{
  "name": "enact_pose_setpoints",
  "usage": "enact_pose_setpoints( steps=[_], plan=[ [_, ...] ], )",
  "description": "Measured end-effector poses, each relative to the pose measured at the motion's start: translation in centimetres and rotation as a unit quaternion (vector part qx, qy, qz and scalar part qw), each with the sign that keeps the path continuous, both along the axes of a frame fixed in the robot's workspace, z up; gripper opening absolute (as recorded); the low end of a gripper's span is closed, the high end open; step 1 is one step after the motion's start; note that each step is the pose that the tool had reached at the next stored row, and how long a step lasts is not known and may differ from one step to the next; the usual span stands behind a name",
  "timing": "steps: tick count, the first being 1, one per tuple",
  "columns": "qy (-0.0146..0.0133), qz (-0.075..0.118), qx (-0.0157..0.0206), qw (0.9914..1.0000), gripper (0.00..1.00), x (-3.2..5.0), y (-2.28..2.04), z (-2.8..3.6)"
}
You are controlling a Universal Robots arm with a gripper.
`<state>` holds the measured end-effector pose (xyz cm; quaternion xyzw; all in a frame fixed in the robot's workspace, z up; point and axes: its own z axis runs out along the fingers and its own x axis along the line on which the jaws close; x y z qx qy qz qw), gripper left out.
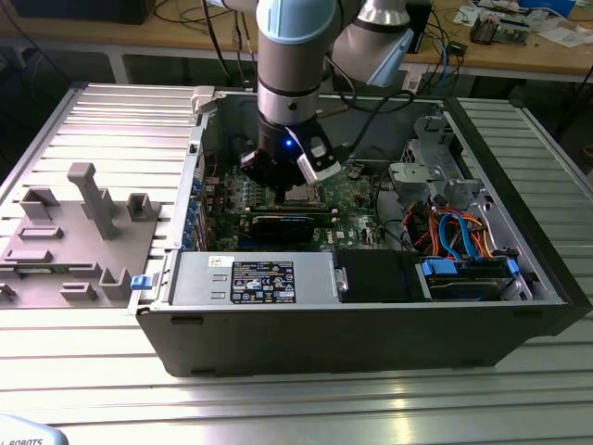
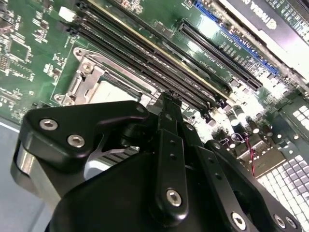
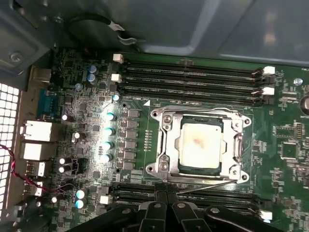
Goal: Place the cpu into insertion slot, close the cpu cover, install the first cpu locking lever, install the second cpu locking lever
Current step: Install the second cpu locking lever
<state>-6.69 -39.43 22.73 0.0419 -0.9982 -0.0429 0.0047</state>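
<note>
Dull silver square cpu (image 3: 200,147) seated in silver-rimmed insertion slot (image 3: 164,145), silvery frame cover (image 3: 238,145) down; black tool (image 3: 166,205) closed, empty, just beside slot.

Socket area: bare metal on green board.
Cpu (image 3: 200,146) top dull silver, faintly stained; cpu cover (image 3: 166,126) bright smooth metal; circuit board (image 3: 285,169) glossy green; gripper (image 2: 166,104) links matt black with shiny screw heads.

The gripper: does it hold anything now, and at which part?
Nothing is held. The gripper, fingers together, is at the edge of the cpu cover; the cpu lies seated.
</note>
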Motion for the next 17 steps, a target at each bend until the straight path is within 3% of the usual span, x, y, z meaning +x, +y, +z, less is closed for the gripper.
enact_pose_setpoints(
  steps=[8, 13, 17],
  plan=[
    [0.0001, 0.001, 0.0035, 0.99999, 0.11, -0.73, -0.01, -1.14],
    [0.0, 0.003, 0.0146, 0.99989, 0.11, -1.1, 0.0, -1.63],
    [0.0001, 0.006, 0.021, 0.99976, 0.11, -1.14, 0.0, -2.05]
  ],
)
